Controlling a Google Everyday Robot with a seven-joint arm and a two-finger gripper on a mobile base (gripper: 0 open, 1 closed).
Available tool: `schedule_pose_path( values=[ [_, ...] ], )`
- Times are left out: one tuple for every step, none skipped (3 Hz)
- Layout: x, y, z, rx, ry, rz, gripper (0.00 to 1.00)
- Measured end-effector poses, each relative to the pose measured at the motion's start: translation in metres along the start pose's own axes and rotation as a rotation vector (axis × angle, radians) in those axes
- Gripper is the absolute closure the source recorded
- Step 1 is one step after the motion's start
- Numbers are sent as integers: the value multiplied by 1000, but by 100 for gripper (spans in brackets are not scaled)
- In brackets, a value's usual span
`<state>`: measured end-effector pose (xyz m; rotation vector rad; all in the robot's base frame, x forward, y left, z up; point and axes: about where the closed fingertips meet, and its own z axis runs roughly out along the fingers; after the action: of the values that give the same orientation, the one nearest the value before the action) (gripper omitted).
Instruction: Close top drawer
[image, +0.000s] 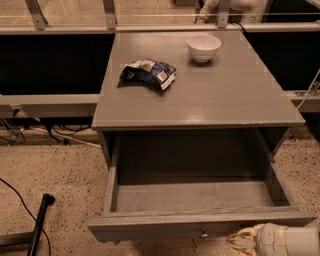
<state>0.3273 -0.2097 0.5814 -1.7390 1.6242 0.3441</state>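
you see the top drawer (200, 221) standing out toward you from under the table (230, 100). on the table, a bag (148, 73) lies left of a bowl (203, 47) set farther back. the gripper (245, 241) sits before the drawer front, right of its knob (203, 233).

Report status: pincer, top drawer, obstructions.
White pincer bottom right, before the front of the wide grey wooden top drawer. Drawer pulled out. No obstruction visible inside.

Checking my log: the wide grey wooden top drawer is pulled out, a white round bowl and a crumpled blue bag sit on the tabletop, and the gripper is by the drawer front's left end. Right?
Not quite: the camera view shows the gripper at the front right end of the top drawer, not the left. The white round bowl and crumpled blue bag are on the tabletop.
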Motion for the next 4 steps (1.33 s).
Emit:
schedule_pose_path(
  values=[
    [4,-20,15,5,-13,-21,100],
    [-1,-65,49,-33,1,-7,100],
    [-5,-68,56,-43,1,-6,100],
    [1,-73,58,-32,23,-9,100]
  ],
)
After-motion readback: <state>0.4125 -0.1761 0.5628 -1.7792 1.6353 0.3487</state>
